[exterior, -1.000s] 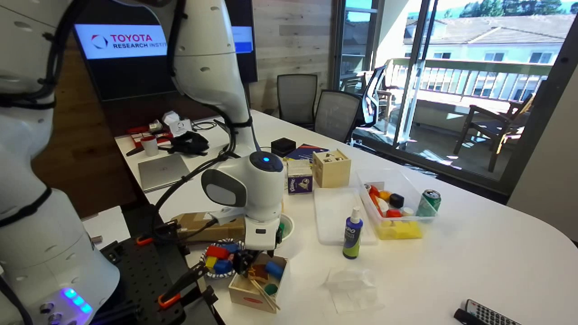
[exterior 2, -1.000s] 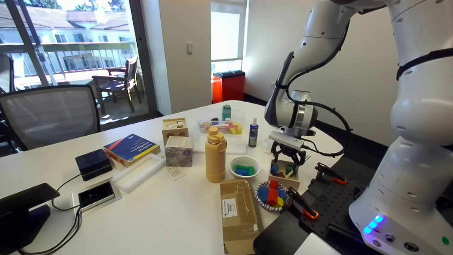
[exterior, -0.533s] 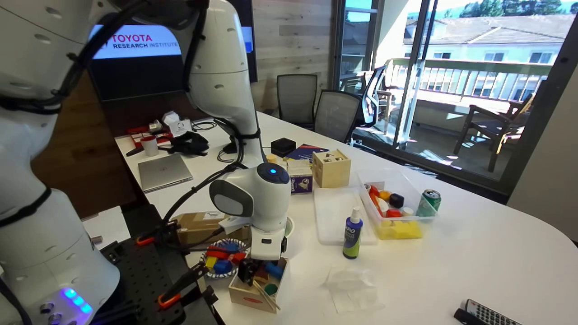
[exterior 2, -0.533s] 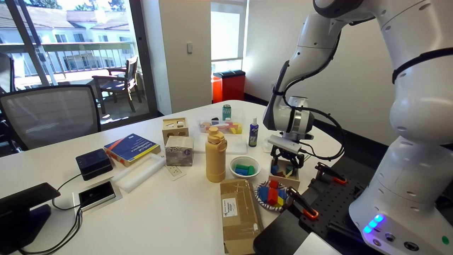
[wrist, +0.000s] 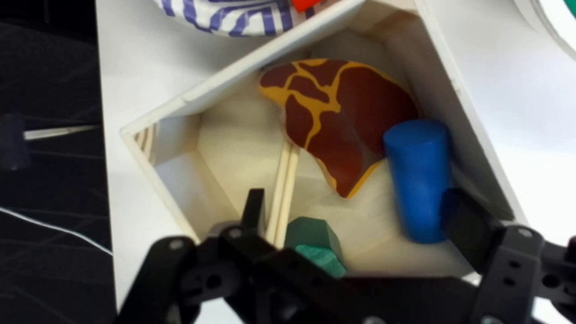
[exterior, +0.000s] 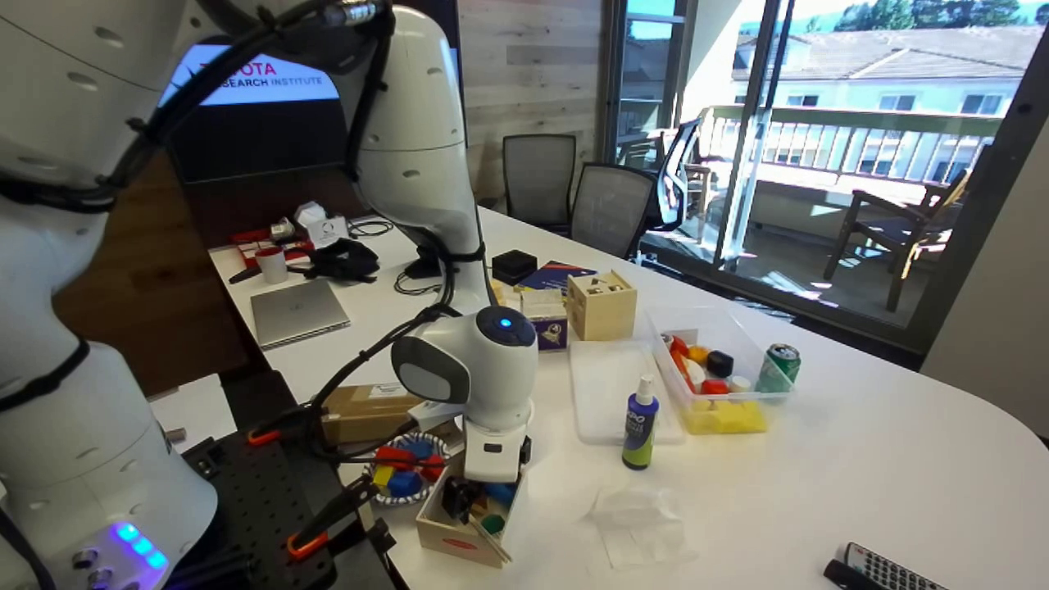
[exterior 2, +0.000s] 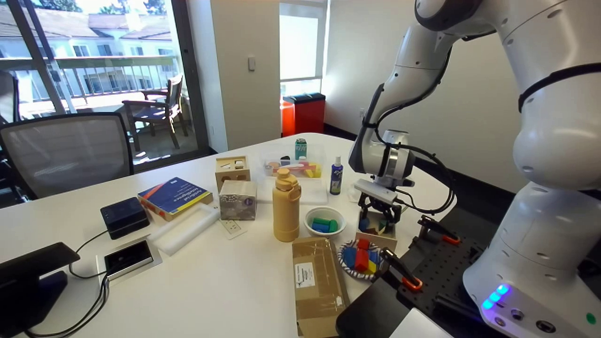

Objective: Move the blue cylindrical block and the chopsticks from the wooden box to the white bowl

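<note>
Hovering over wooden box [exterior: 449, 537], gripper [wrist: 357, 206] spread; blue block [wrist: 418, 180], chopsticks [wrist: 287, 193] inside.

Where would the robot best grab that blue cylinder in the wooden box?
Grip the blue cylindrical block around its middle, probably from straight above: it appears to lie on its side, so the fingers could close across its round body. The walls of the wooden box would hinder reaching in sideways, and a steak-like piece crowds one end.
</note>
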